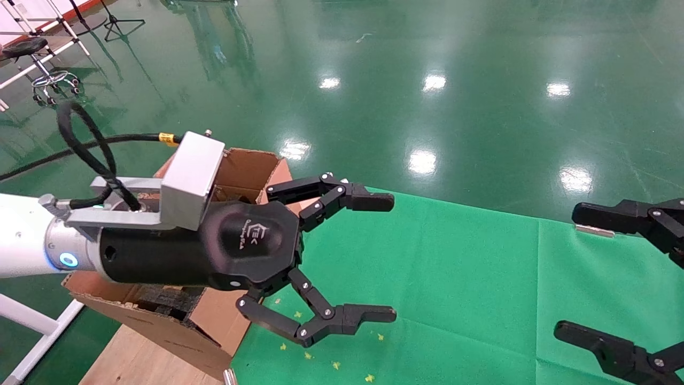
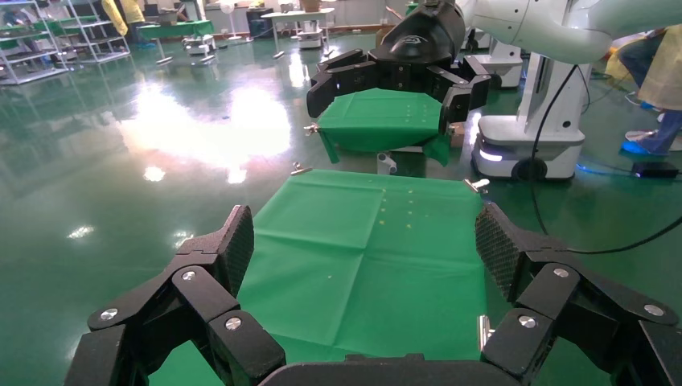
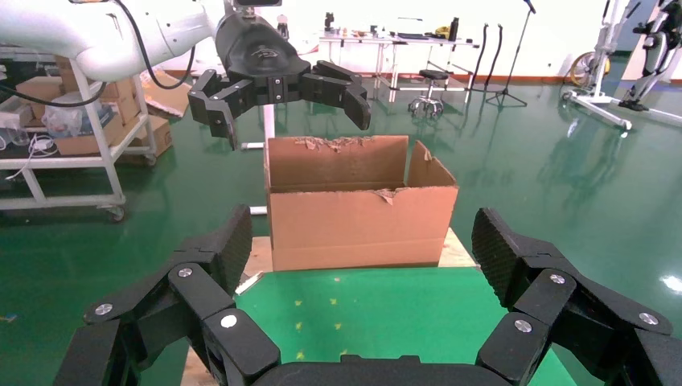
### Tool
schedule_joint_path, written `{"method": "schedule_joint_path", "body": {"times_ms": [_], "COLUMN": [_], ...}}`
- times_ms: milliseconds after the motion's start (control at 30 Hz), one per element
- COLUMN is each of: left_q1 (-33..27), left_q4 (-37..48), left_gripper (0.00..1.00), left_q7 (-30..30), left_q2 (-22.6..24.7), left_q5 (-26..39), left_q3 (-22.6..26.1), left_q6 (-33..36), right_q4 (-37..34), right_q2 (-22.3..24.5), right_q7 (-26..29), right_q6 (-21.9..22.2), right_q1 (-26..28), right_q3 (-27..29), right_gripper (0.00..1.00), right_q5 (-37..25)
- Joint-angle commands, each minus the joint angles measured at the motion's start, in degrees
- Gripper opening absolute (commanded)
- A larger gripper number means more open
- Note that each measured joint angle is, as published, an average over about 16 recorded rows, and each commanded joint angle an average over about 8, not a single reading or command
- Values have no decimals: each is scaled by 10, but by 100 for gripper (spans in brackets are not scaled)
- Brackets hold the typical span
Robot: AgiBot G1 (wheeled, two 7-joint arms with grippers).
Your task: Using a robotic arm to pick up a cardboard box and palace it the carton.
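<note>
No cardboard box but the carton is seen on the table, so it cannot be told whether another already lies in the carton or is elsewhere. The carton stands at the table's left edge, flaps upright. The left gripper is held above it, fingers spread and empty; the right gripper is parked by the right edge, likewise spread. The green cloth on the table is flecked with yellow scraps, and a glossy green floor lies beyond.
</note>
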Motion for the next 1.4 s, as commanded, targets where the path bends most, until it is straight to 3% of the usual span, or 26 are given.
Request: {"method": "schedule_joint_path", "body": {"times_ms": [33, 1400], "left_q1": [0, -1], "left_q4": [0, 1], "left_gripper": [100, 100], "left_q7": [0, 0], "left_q2": [0, 0], "left_q5": [0, 1], "left_q3": [0, 1], "left_q6": [0, 0], "right_q4": [0, 0], "right_q2": [0, 0], "right_q7": [0, 0], "right_q6": [0, 0], "right_q1": [0, 0], "right_q3": [0, 0], "right_gripper": [100, 100], "right_q5": [0, 0]}}
